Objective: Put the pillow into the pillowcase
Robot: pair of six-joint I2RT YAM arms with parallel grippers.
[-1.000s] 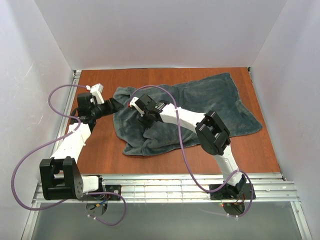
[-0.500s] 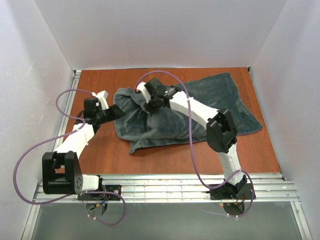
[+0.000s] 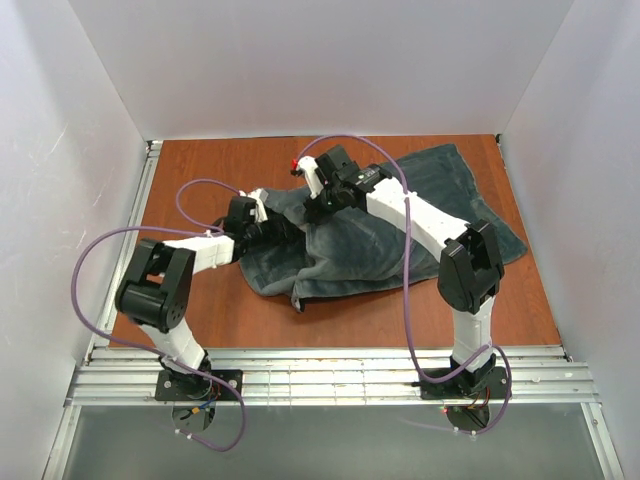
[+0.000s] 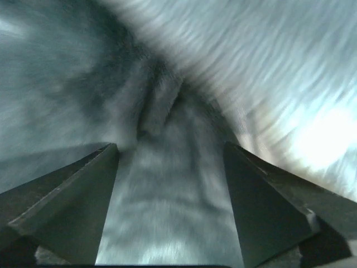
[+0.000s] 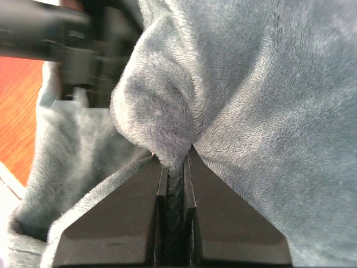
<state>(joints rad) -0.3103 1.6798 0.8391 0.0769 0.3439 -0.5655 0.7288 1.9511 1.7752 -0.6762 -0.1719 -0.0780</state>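
shifting l pincer (image 4: 170, 151) into pillowcase (image 3: 420, 215), r pincer (image 5: 175, 167) farther

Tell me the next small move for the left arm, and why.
Probably shut the left jaws. They stand open with a ridge of pillowcase plush running between them, while the right jaws are shut on a fold of the same fabric. With both arms holding, the mouth could then be spread. No pillow is in view, so I cannot judge insertion yet.

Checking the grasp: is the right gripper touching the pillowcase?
Touching. The right wrist view shows the right gripper shut on a fold of the pillowcase, with the plush pinched between its fingers.
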